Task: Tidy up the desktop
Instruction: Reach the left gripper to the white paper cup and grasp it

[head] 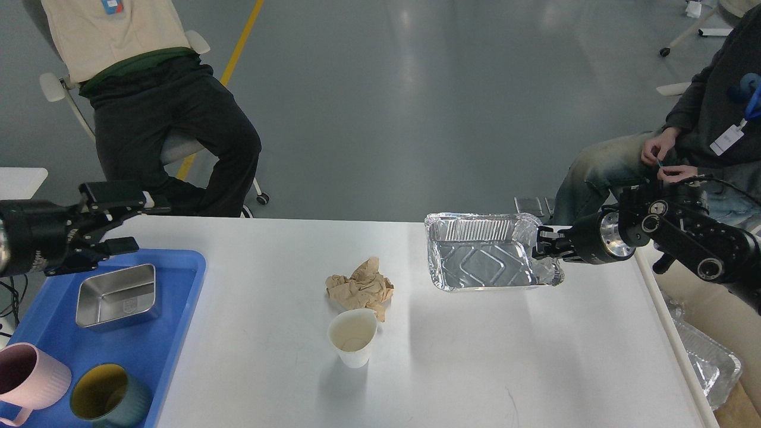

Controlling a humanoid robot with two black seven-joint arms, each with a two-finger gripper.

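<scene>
Hiding right end effector: foil tray rim.

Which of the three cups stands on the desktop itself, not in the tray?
The white paper cup, beside the crumpled brown paper. The pink and green cups stand in the blue tray.

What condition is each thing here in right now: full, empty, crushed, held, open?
Silver foil tray: empty, right edge dented, gripped.
Right claw: shut on the foil tray's rim.
Left claw: open, holding nothing, above the blue plastic tray.
Brown paper wad: crumpled, lying loose.
White paper cup: upright, seemingly empty.
Steel rectangular tin: upright, empty.
Pink mug: upright.
Green mug: upright.
</scene>
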